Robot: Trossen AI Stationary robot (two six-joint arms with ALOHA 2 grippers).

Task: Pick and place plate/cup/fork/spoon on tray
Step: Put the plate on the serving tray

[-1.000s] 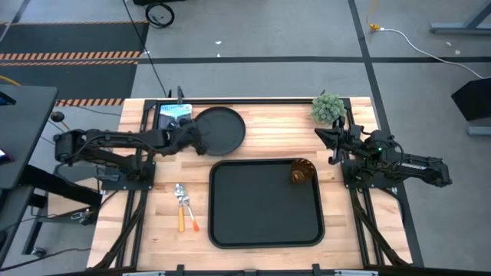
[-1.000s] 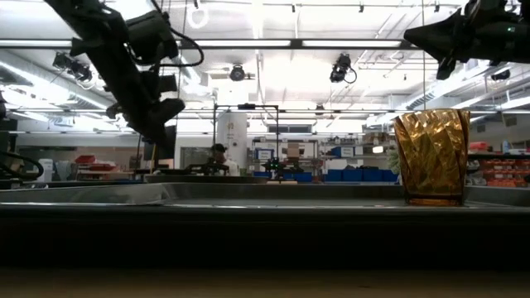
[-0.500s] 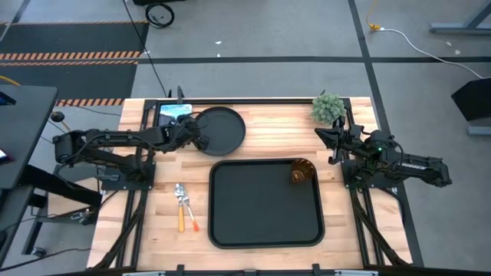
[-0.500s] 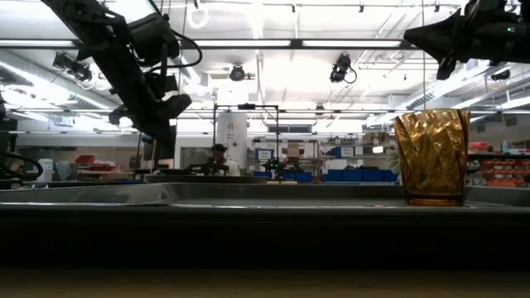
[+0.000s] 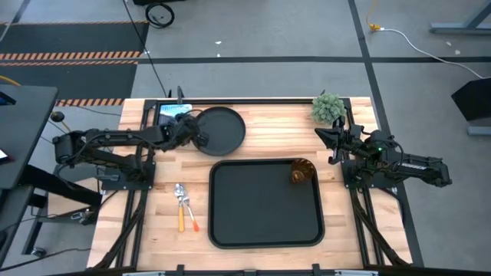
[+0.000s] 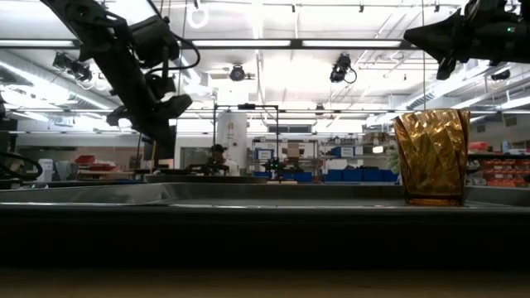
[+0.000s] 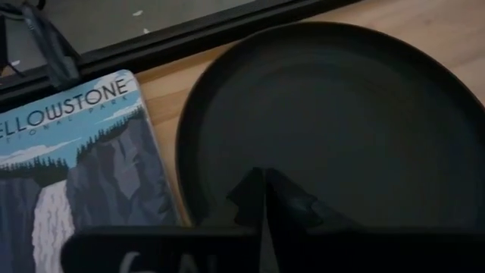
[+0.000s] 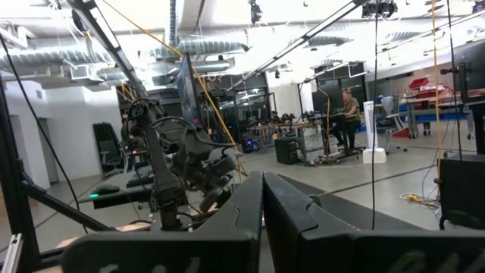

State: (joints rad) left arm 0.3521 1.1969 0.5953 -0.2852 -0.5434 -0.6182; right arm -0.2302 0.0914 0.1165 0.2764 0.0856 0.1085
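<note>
The round black plate (image 5: 222, 129) lies flat on the table at the far middle; it also shows in the left wrist view (image 7: 326, 114). My left gripper (image 5: 199, 139) is shut and hovers over the plate's left rim, above it in the low view (image 6: 163, 142). The amber cup (image 5: 301, 172) stands upright in the far right corner of the black tray (image 5: 230, 230). The spoon (image 5: 181, 207) and the fork (image 5: 191, 215) lie side by side on the table left of the tray. My right gripper (image 5: 319, 136) is shut and empty, held high at the right.
A blue-and-white picture card (image 5: 175, 113) lies just left of the plate, close to my left gripper. A small green plant (image 5: 327, 107) stands at the far right corner. Bare wood shows between the plate and the tray.
My left gripper has shifted a little toward the table's far left by the plate's left rim. The plate has stayed where it was.
</note>
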